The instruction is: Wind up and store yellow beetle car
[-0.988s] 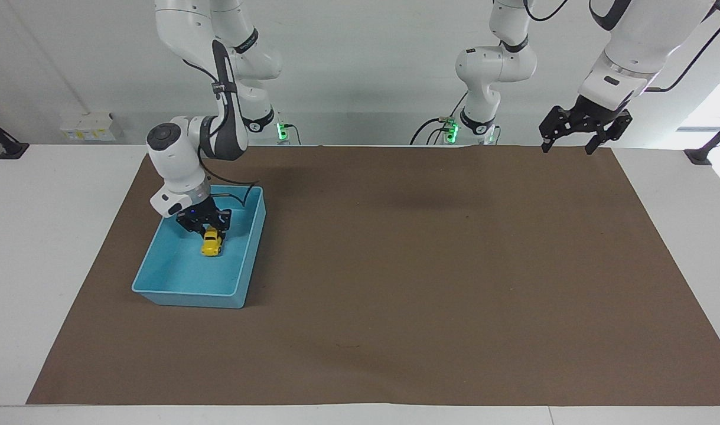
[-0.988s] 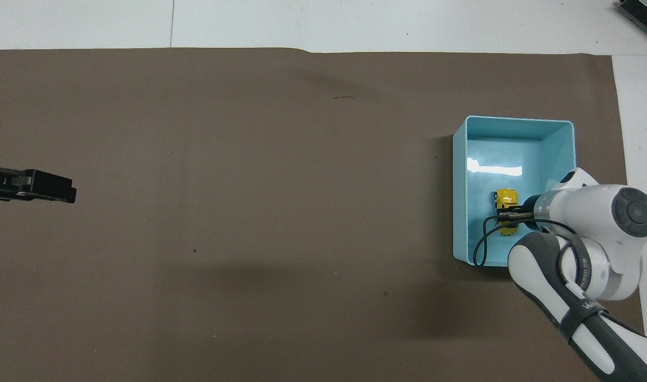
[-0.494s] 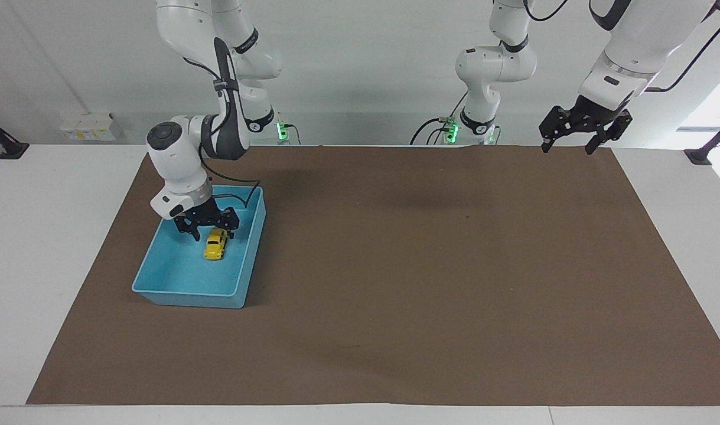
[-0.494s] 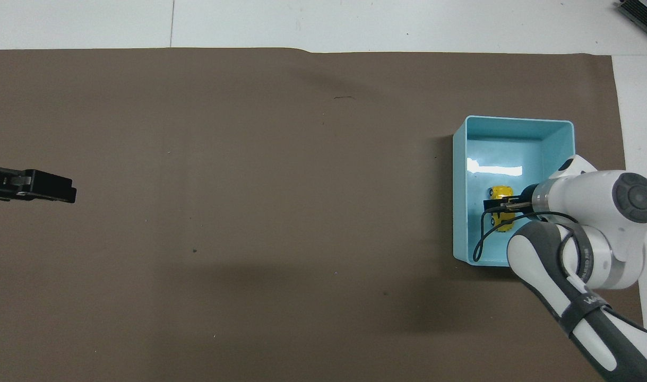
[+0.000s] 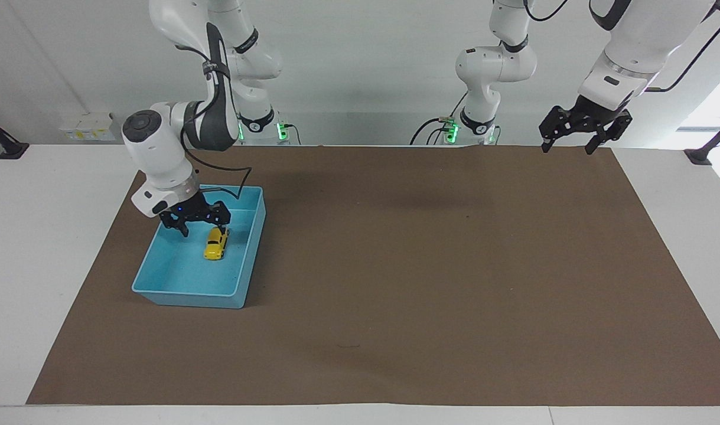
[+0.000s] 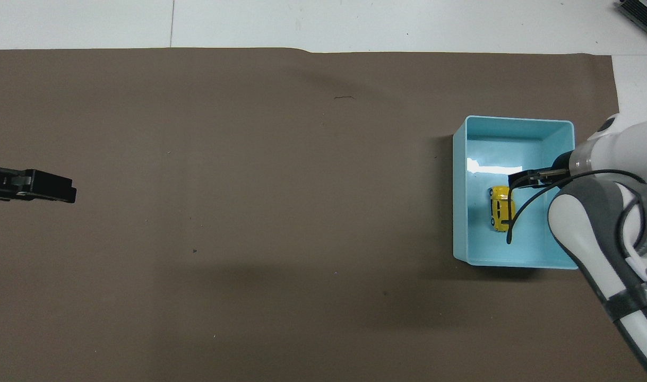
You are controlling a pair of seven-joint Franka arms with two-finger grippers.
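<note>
The yellow beetle car (image 5: 216, 244) (image 6: 501, 208) lies on the floor of the light blue bin (image 5: 185, 291) (image 6: 513, 121), free of any grip. My right gripper (image 5: 204, 227) (image 6: 517, 180) hangs open just above the bin, over the car's end that points away from the robots, and does not touch it. My left gripper (image 5: 566, 149) (image 6: 68, 192) waits raised and open with nothing in it, over the mat's edge at the left arm's end of the table.
The bin stands on a brown mat (image 5: 430, 265) at the right arm's end of the table. A black cable (image 6: 519, 212) loops down from the right wrist over the bin. White table (image 5: 52, 248) borders the mat.
My right gripper opened and let go of the car, then lifted and swung toward the table's edge at the right arm's end. The car stays in the bin. The left arm has not moved.
</note>
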